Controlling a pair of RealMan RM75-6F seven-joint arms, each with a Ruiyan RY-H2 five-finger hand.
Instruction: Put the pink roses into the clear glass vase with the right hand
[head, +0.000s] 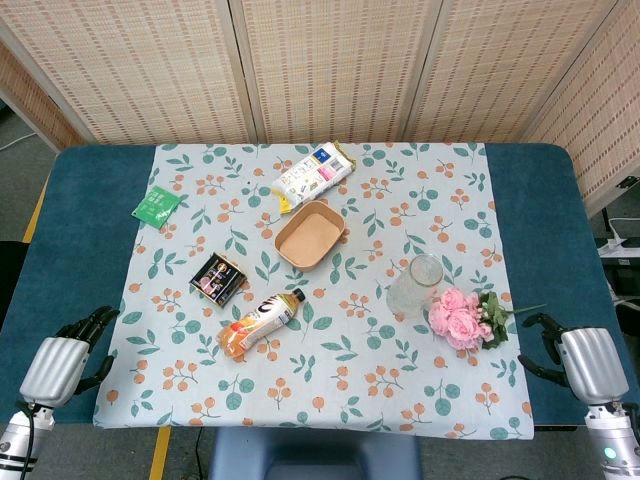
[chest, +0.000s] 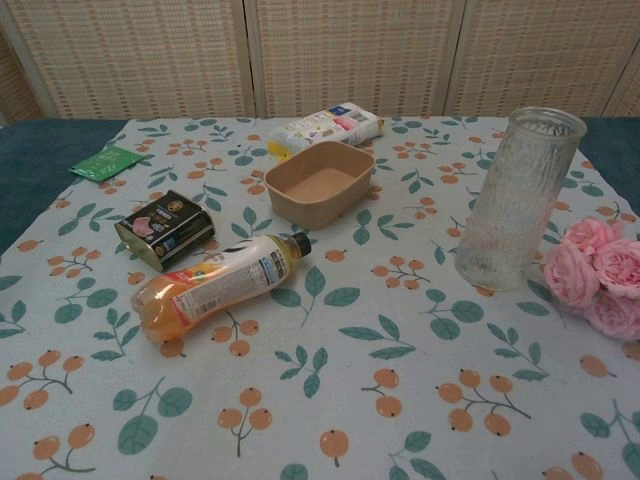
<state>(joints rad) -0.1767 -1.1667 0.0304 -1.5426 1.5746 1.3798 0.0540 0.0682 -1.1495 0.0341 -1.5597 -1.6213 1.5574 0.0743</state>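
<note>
Left hand (head: 68, 356): hovering at the near-left, fingers seemingly loosely curled, holding nothing.
Right hand (head: 578, 359): hovering near-right, fingers apart, empty.

Vase (head: 415, 286) stands upright just left of the roses (head: 460, 318); bowl (head: 310, 235) sits behind the lying bottle (head: 262, 324); tin (head: 218, 277) left of both.

The glass vase (chest: 518, 200) is clear with a rough, rippled surface. The pink roses (chest: 600, 275) look like soft fabric. A matt printed tablecloth (head: 420, 400) covers the counter. The juice bottle (chest: 215, 285) is glossy plastic, the bowl (chest: 318, 183) matt brown paper. Both hands, right hand (head: 585, 362) and left hand (head: 62, 362), have silvery metallic shells.
</note>
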